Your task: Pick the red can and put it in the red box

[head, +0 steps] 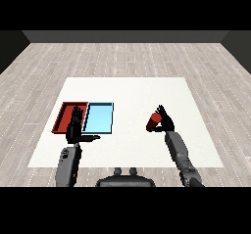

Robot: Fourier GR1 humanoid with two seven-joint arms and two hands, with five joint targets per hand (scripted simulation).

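Head view: red can in my right hand's reach

Red can [155, 121] sits tilted against my right hand [165, 121], whose fingers curl round its side. It looks light, rigid and smooth, best held mid-body. Red tray [62, 116] lies well left, under my left hand [75, 128], fingers straight.

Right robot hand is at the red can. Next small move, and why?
Probably lift the red can slightly and start carrying it left toward the red tray. The right robot hand already appears curled round the can, which sits well right of both trays, with the light blue tray in between. The left robot hand hovers open over the red tray's near edge.
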